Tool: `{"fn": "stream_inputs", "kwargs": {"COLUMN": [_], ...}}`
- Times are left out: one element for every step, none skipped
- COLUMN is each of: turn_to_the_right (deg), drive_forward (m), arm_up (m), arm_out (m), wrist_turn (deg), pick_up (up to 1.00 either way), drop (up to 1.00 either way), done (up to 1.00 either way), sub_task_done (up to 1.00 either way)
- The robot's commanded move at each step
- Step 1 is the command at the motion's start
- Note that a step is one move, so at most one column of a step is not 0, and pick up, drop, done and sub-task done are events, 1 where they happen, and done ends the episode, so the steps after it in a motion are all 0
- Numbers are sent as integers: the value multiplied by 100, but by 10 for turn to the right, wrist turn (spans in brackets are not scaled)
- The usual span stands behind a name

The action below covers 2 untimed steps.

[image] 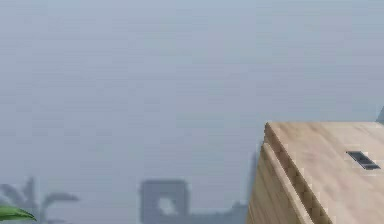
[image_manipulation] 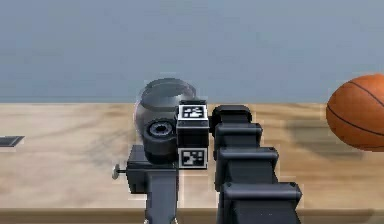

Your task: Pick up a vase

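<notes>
A rounded grey glassy vase [image_manipulation: 160, 98] shows on the pale wooden tabletop [image_manipulation: 70, 150] in the arm side view. The dark arm rises from the bottom edge, with two white marker squares at its far end. Just left of them is the gripper [image_manipulation: 158, 120], whose dark body overlaps the lower part of the vase. Since the vase is at or behind the gripper on the tabletop, I cannot tell whether the gripper holds anything.
An orange basketball [image_manipulation: 358, 112] lies on the table at the arm side view's right. A small dark flat thing [image_manipulation: 9, 141] lies near its left edge, the same small dark thing [image: 362, 160] on the table corner [image: 310, 175] in the forward view. A green leaf [image: 12, 213] shows bottom left.
</notes>
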Motion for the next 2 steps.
{"fn": "stream_inputs", "kwargs": {"turn_to_the_right": [0, 0], "drive_forward": [0, 0], "arm_up": [0, 0], "arm_out": [0, 0], "wrist_turn": [450, 450], "pick_up": [0, 0], "drop": [0, 0], "done": [0, 0], "sub_task_done": [0, 0]}}
